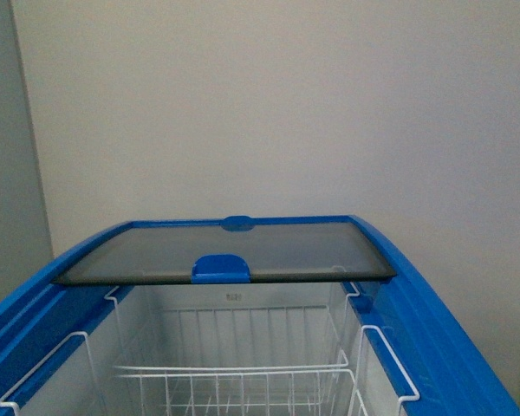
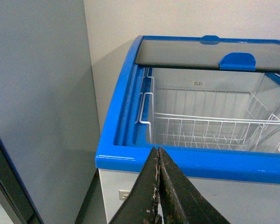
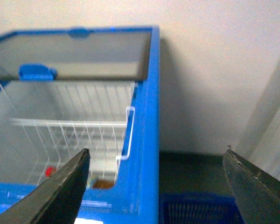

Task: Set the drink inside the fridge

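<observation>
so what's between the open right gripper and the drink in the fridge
In the right wrist view, the fridge's blue front rim lies between the right gripper and the drink, of which only a red cap and some brown show inside.

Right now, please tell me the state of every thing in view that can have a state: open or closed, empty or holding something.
fridge: open.
sliding glass lid: pushed to the far end, near half uncovered.
wire basket: hanging inside, looks empty.
drink: red cap seen low inside the fridge, under the basket; the rest is hidden.
left gripper: shut, holding nothing.
right gripper: open wide, holding nothing.
</observation>
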